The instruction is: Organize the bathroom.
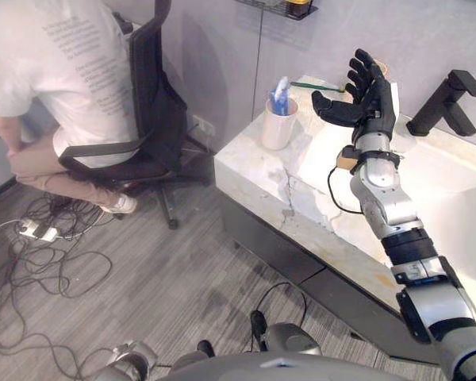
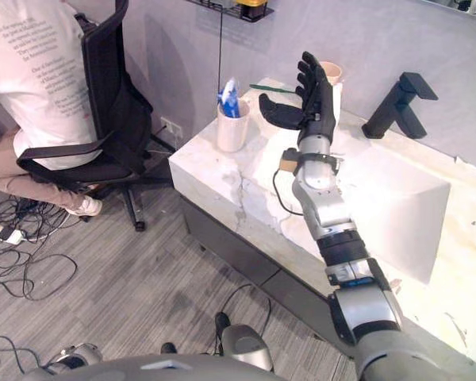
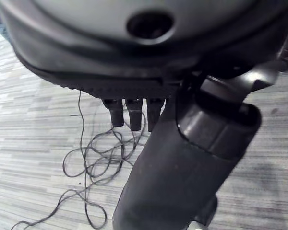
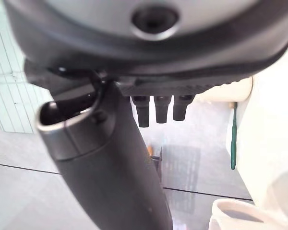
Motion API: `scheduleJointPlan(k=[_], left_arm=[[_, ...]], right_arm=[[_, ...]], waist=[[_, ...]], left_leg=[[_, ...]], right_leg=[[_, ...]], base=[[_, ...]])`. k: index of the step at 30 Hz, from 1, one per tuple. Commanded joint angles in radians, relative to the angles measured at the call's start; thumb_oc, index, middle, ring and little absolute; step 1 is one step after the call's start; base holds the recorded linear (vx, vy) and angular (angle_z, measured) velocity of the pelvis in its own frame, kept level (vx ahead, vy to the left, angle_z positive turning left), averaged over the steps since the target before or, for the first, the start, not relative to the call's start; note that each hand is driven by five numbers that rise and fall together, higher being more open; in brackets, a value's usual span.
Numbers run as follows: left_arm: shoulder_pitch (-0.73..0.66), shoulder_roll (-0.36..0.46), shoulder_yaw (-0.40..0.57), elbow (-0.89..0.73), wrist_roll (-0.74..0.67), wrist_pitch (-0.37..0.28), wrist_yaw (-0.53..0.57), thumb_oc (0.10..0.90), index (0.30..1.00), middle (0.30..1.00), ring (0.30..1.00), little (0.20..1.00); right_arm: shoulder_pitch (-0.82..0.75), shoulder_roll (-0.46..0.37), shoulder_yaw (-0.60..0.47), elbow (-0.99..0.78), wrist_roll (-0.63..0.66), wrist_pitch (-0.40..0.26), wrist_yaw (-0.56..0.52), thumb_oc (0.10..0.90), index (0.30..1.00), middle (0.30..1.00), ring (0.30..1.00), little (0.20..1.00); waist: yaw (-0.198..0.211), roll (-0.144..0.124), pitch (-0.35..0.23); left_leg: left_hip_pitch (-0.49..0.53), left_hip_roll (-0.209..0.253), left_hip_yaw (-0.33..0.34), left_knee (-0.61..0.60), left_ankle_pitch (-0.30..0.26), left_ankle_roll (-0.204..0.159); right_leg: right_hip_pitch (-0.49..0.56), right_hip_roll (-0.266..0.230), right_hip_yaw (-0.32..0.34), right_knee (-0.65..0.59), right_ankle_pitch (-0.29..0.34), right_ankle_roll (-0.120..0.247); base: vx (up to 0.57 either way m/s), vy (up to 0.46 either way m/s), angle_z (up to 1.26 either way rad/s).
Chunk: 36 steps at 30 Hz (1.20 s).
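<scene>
Seated person (image 1: 59,71) on black office chair (image 1: 147,103) (tangled floor cables (image 1: 40,238) nearby)

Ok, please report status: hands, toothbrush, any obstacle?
Right hand open, raised over counter. Left hand low, holding nothing. Green toothbrush lying behind white cup. Person seated nearby.

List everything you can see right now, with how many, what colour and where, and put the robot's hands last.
Counter: one, white marble, right of the scene.
Sink basin: one, white, set in the counter.
Faucet: one, black, behind the basin.
Cup: one, white, on the counter's left corner, holding a blue item.
Toothbrush: one, green, lying on the counter by the wall.
Second cup: one, beige, behind the raised hand.
Office chair: one, black, left.
Person: one, white shirt, seated.
Right hand: dark, open, above the counter.
Left hand: dark, over the floor.
</scene>
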Motion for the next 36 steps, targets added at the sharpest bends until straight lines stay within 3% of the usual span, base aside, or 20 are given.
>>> scheduleJointPlan(k=[1, 6, 13, 22, 24, 25, 27, 32, 35, 36], left_arm=[[0.002, 0.076, -0.021, 0.061, 0.061, 0.024, 0.013, 0.800, 0.900, 0.900, 0.900, 0.900], [0.003, 0.073, -0.025, 0.067, 0.061, 0.012, 0.013, 0.800, 0.900, 0.900, 0.900, 0.900], [0.018, 0.069, -0.014, 0.082, 0.078, -0.022, 0.031, 0.800, 0.900, 0.900, 0.900, 0.900], [0.038, 0.071, 0.020, 0.086, 0.020, -0.036, -0.007, 0.800, 0.900, 0.900, 0.900, 0.900], [0.039, 0.070, 0.020, 0.086, 0.022, -0.038, -0.007, 0.800, 0.900, 0.900, 0.900, 0.900], [0.051, 0.068, 0.022, 0.088, 0.012, -0.067, -0.002, 0.800, 0.900, 0.900, 0.900, 0.900], [0.054, 0.068, 0.022, 0.089, 0.010, -0.079, -0.005, 0.800, 0.900, 0.900, 0.900, 0.900], [0.054, 0.065, 0.014, 0.088, -0.054, -0.082, 0.029, 0.800, 0.900, 0.900, 0.900, 0.900], [0.054, 0.060, 0.025, 0.099, -0.080, -0.084, 0.044, 0.800, 0.900, 0.900, 0.900, 0.900], [0.055, 0.058, 0.029, 0.102, -0.087, -0.088, 0.049, 0.800, 0.900, 0.900, 0.900, 0.900]], right_arm=[[-0.147, -0.049, -0.089, 0.015, -0.057, -0.088, -0.012, 0.800, 0.900, 0.900, 0.900, 0.900], [-0.150, -0.059, -0.093, 0.030, -0.100, -0.107, -0.032, 0.800, 0.900, 0.900, 0.900, 0.900], [-0.171, -0.160, -0.156, 0.048, -0.157, -0.129, -0.091, 0.800, 0.900, 0.900, 0.900, 0.900], [-0.222, -0.410, -0.246, 0.105, -0.112, -0.155, -0.109, 0.800, 0.900, 0.900, 0.900, 0.900], [-0.224, -0.417, -0.247, 0.109, -0.113, -0.155, -0.110, 0.800, 0.900, 0.900, 0.900, 0.900], [-0.228, -0.505, -0.271, 0.167, -0.093, -0.147, -0.114, 0.800, 0.900, 0.900, 0.900, 0.900], [-0.229, -0.546, -0.279, 0.207, -0.073, -0.154, -0.115, 0.800, 0.900, 0.900, 0.900, 0.900], [-0.140, -0.689, -0.374, 0.300, 0.035, -0.105, -0.114, 0.800, 0.900, 0.900, 0.900, 0.900], [-0.056, -0.723, -0.452, 0.346, 0.061, -0.085, -0.141, 0.800, 0.900, 0.900, 0.900, 0.900], [-0.040, -0.732, -0.469, 0.357, 0.078, -0.075, -0.152, 0.800, 0.900, 0.900, 0.900, 0.900]], waist=[[-0.004, -0.050, -0.069], [-0.008, -0.048, -0.069], [-0.030, -0.050, -0.085], [-0.076, -0.067, -0.121], [-0.077, -0.067, -0.121], [-0.088, -0.072, -0.125], [-0.093, -0.074, -0.126], [-0.138, -0.083, -0.127], [-0.159, -0.074, -0.130], [-0.168, -0.086, -0.128]], left_leg=[[-0.030, -0.056, -0.035, 0.127, -0.120, 0.069], [-0.026, -0.060, -0.033, 0.125, -0.123, 0.072], [-0.014, -0.067, -0.017, 0.123, -0.136, 0.071], [-0.003, -0.064, 0.025, 0.126, -0.159, 0.072], [-0.003, -0.064, 0.026, 0.125, -0.159, 0.072], [-0.005, -0.062, 0.032, 0.123, -0.163, 0.072], [-0.005, -0.062, 0.036, 0.121, -0.164, 0.071], [-0.011, -0.055, 0.057, 0.115, -0.171, 0.070], [-0.003, -0.053, 0.054, 0.108, -0.199, 0.077], [-0.011, -0.051, 0.071, 0.111, -0.177, 0.073]], right_leg=[[0.005, -0.015, 0.151, -0.100, 0.114, 0.046], [0.006, -0.014, 0.155, -0.102, 0.114, 0.044], [0.005, -0.013, 0.165, -0.110, 0.121, 0.048], [-0.012, -0.016, 0.184, -0.117, 0.134, 0.063], [-0.013, -0.016, 0.184, -0.117, 0.134, 0.063], [-0.022, -0.015, 0.184, -0.118, 0.137, 0.065], [-0.026, -0.013, 0.188, -0.120, 0.139, 0.065], [-0.046, -0.006, 0.204, -0.121, 0.139, 0.068], [-0.047, -0.002, 0.205, -0.128, 0.122, 0.072], [-0.057, 0.000, 0.211, -0.121, 0.140, 0.069]], base=[[-0.02, 0.018, -0.08], [-0.02, 0.026, -0.06], [-0.02, 0.035, -0.07], [-0.01, 0.016, -0.16], [-0.03, -0.003, -0.18], [-0.05, -0.006, -0.23], [-0.05, -0.003, -0.20], [-0.05, -0.006, -0.22], [-0.03, 0.018, -0.22], [0.03, 0.073, -0.24]])
